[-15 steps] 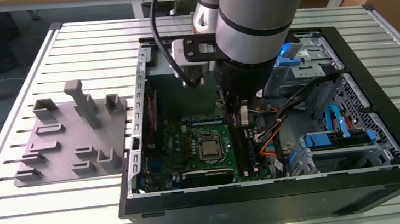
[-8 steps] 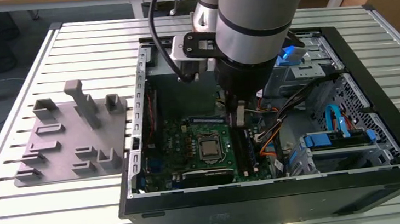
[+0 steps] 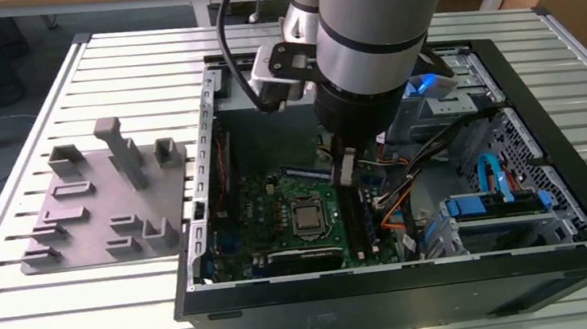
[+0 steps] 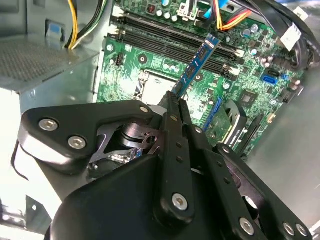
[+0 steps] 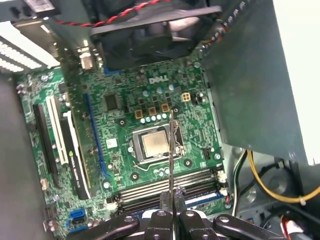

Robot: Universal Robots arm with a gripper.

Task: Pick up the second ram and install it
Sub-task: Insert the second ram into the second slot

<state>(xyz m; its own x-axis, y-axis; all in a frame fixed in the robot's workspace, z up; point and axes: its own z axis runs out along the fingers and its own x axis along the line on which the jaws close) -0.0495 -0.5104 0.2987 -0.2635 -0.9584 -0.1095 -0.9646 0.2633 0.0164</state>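
Note:
The second ram point(image 4: 199, 65) is a thin dark blue stick, and my gripper point(image 4: 176, 97) is shut on one end of it. It hangs inside the open computer case, over the green motherboard point(image 3: 270, 203). In the first wrist view the second ram point(image 5: 171, 150) shows edge-on as a thin line running from my gripper point(image 5: 171, 197) across the CPU socket point(image 5: 152, 145). The long memory slots point(image 5: 160, 186) lie just beside the fingertips. In the exterior view my gripper point(image 3: 343, 160) is above the board, next to the CPU socket point(image 3: 307, 216).
A grey holder tray point(image 3: 104, 207) with upright blocks sits on the slatted table at the exterior view's left. The black case wall point(image 3: 414, 290) surrounds the board. Loose cables point(image 3: 404, 190) and a drive cage point(image 3: 492, 214) crowd the exterior view's right. Expansion slots point(image 5: 55, 135) line the board's near side.

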